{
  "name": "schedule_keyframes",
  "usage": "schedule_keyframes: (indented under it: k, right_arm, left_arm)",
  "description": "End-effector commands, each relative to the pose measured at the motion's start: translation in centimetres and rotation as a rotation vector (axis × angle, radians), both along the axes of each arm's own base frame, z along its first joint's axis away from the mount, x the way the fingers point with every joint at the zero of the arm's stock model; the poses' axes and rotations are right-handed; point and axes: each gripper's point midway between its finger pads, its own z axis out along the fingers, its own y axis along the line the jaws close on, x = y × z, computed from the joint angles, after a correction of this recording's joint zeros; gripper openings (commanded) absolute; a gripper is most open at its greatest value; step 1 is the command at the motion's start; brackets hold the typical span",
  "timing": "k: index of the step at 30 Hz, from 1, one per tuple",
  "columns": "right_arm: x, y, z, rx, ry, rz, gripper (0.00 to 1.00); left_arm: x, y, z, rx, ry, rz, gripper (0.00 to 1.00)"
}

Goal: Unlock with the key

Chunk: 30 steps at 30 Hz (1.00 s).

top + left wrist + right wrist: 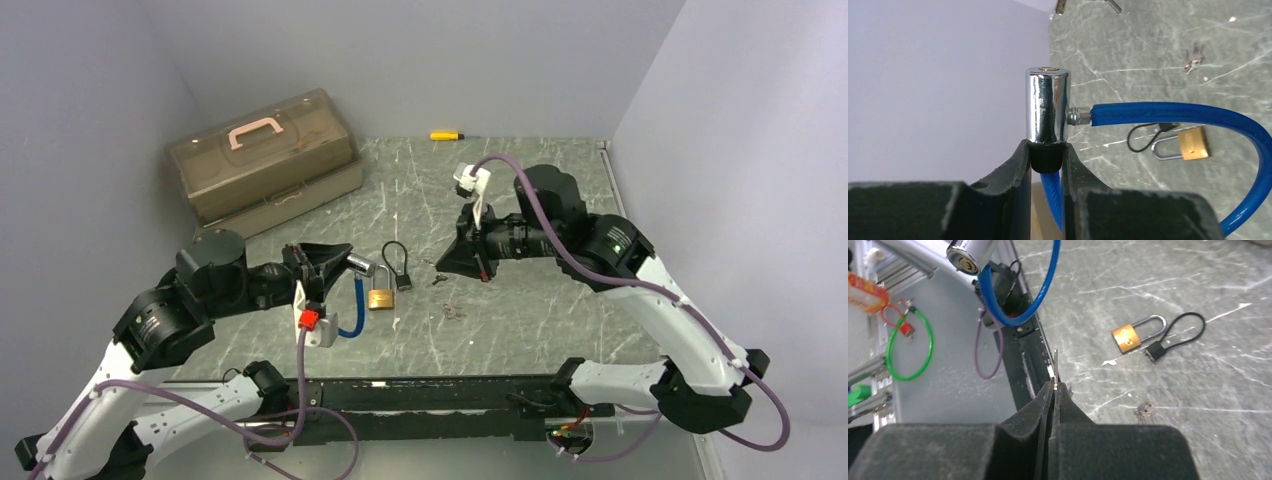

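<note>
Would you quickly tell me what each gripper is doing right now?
Left gripper: closed on the cable lock.
Right gripper: closed on the key.

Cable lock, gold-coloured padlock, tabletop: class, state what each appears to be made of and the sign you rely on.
Lock cylinder: polished, chrome-looking metal; mirror reflections. Its cable: probably plastic or rubber sheathing, glossy blue; core hidden. Padlock: brass-looking body, yellow and dull, with silvery metal shackle. Tabletop: looks like grey-green marble, white veins; could be printed laminate.

Overhead, two wrist close-ups; common cable lock (1048,107)
</note>
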Motion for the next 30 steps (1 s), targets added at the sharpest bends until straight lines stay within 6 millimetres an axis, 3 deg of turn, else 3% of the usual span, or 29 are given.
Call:
schedule_keyframes:
  k: [1,6,11,30]
  right_arm:
    - [-2.5,0.7,2.3,0.038,0.008,0.138,0.00]
    - [-2.1,1.7,2.4,0.033,0.031,0.137,0.00]
    - [-1.5,2.2,2.6,0.045,0.030,0.104,0.00]
    - [-0.7,4.4,1.8,0.034,0.028,0.101,0.00]
  left_arm:
    - [0.8,0.1,1.8,0.012,-0.195,-0.014,0.00]
    - [1.0,0.3,2.3,0.037,-0.293,-0.024,0.00]
    - [1.0,-1.1,2.7,0.000,-0.225,-0.057,0.00]
    - [2.3,-2.7,0.9,0.018,-0.247,-0.053,0.00]
